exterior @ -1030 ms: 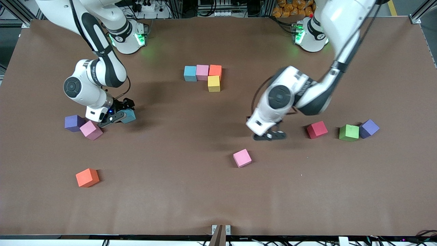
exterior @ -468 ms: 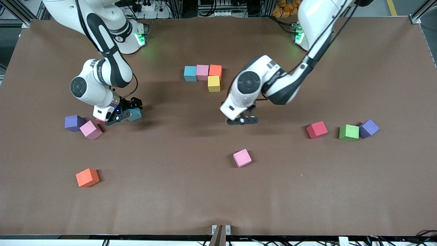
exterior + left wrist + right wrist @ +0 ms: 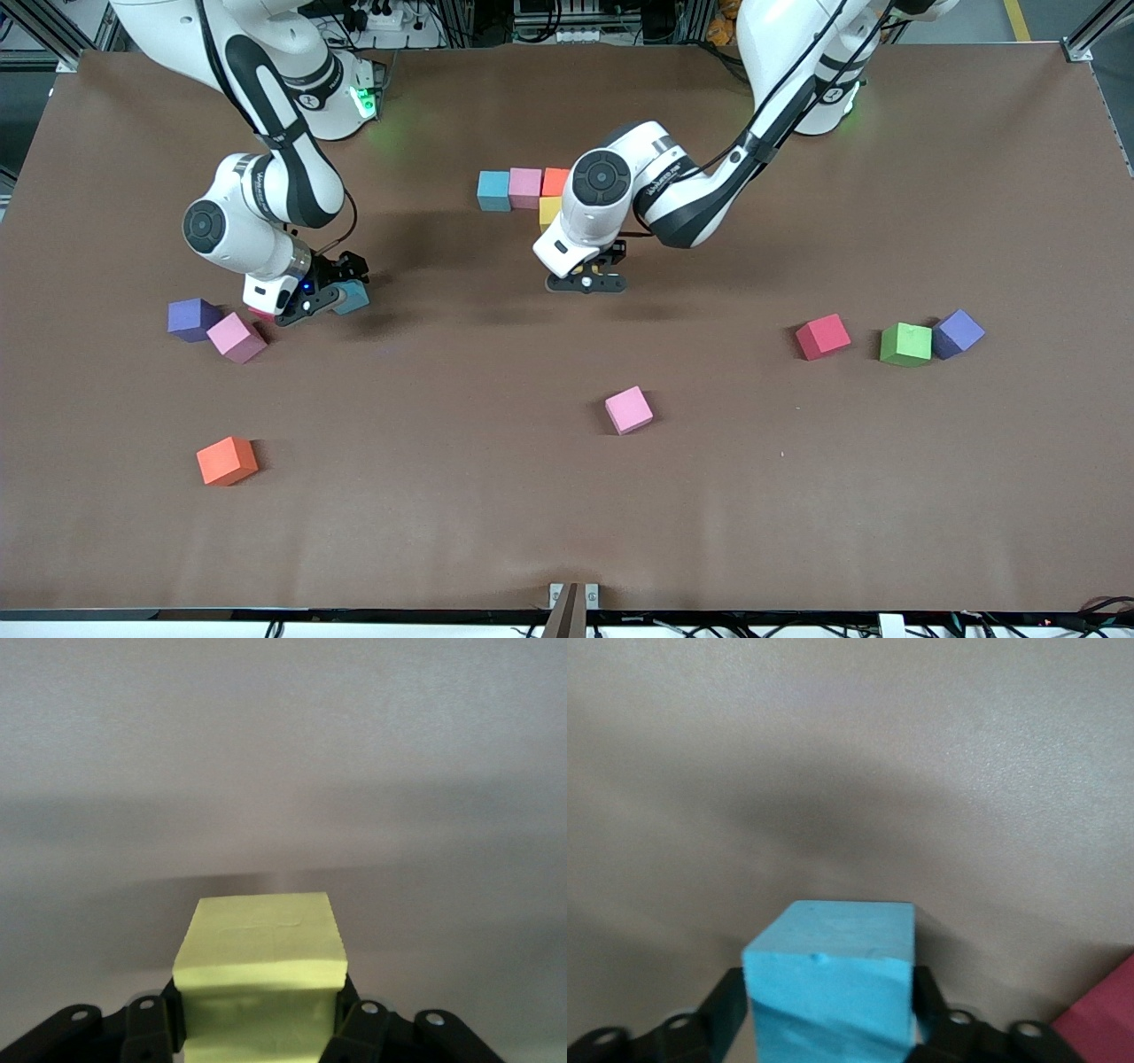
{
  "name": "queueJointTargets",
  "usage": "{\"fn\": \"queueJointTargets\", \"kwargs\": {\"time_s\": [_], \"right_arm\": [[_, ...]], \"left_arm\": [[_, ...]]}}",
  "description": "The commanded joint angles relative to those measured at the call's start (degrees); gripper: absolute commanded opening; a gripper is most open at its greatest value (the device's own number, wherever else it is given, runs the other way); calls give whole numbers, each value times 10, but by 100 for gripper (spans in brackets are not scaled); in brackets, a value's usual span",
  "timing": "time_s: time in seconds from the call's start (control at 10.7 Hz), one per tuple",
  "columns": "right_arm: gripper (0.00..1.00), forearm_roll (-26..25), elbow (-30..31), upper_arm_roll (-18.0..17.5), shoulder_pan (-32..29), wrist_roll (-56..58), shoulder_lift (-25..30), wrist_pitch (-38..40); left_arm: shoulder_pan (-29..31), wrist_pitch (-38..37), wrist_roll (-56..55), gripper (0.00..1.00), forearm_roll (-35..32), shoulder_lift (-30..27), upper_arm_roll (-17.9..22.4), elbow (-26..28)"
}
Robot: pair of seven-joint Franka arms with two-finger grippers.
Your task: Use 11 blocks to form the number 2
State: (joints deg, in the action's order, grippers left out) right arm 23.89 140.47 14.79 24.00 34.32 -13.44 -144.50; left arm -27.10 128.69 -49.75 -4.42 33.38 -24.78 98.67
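Observation:
A row of blue (image 3: 493,190), pink (image 3: 525,187) and orange (image 3: 555,181) blocks lies near the robots' bases, with a yellow block (image 3: 548,211) in front of the orange one, half hidden by my left arm. My left gripper (image 3: 585,283) hangs over the table just by that yellow block, shut on another yellow block (image 3: 259,943). My right gripper (image 3: 341,298) is down at the table toward the right arm's end, its fingers against two sides of a blue block (image 3: 828,966) (image 3: 353,298).
Loose blocks: pink (image 3: 236,337) and purple (image 3: 192,319) beside the right gripper, a red corner (image 3: 1103,1019) there too, orange (image 3: 227,461) nearer the camera, pink (image 3: 629,409) mid-table. Red (image 3: 822,337), green (image 3: 905,344) and purple (image 3: 959,333) lie toward the left arm's end.
My left arm has carried its block from beside the red block up to the laid row. My right gripper shifted slightly with the blue block, then stayed put.

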Motion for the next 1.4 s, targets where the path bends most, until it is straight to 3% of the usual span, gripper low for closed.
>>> {"fn": "queueJointTargets", "kwargs": {"time_s": [0.0,0.19,0.56,1.31], "right_arm": [[55,19,1,1,1,18,-1,-1],[46,19,0,1,1,17,-1,0],[41,20,-14,1,0,-4,5,18],[41,10,-158,3,1,-111,10,165]], "left_arm": [[-8,15,-4,0,13,1,6,6],[-12,31,-5,0,13,9,6,8],[-36,80,-5,0,3,10,8,37],[-53,87,-5,0,-15,29,10,38]]}}
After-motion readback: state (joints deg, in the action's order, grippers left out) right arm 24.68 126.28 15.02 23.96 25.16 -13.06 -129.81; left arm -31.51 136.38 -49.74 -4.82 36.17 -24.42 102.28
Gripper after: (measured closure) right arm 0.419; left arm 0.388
